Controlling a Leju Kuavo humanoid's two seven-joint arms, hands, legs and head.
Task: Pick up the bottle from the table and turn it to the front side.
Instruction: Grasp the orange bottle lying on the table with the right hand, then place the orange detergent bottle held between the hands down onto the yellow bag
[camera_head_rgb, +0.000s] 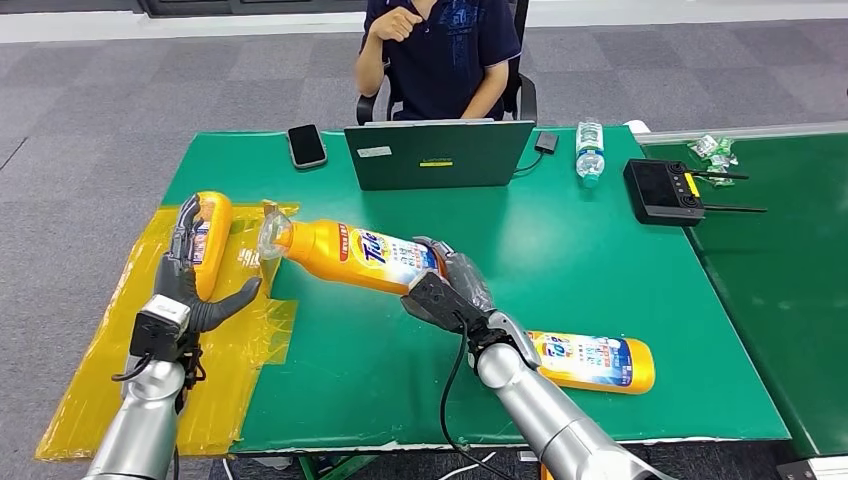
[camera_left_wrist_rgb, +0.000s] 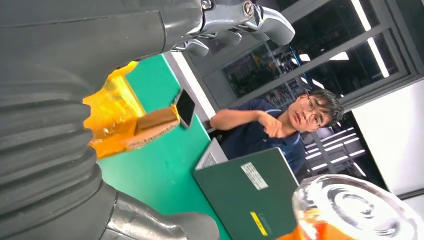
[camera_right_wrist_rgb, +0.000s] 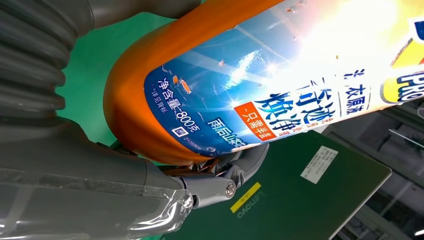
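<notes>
Three orange bottles show in the head view, and the one that matters, the lifted bottle (camera_head_rgb: 365, 256), is grasped near its base by the right hand (camera_head_rgb: 445, 285), clear of the green counter (camera_head_rgb: 560, 270). Its long axis runs away from that hand toward the robot's left, clear cap (camera_head_rgb: 273, 236) leading, label facing up. The left hand (camera_head_rgb: 190, 285) is released, fingers spread, just beside that cap, so I judge it nearer for helping the turn.
</notes>
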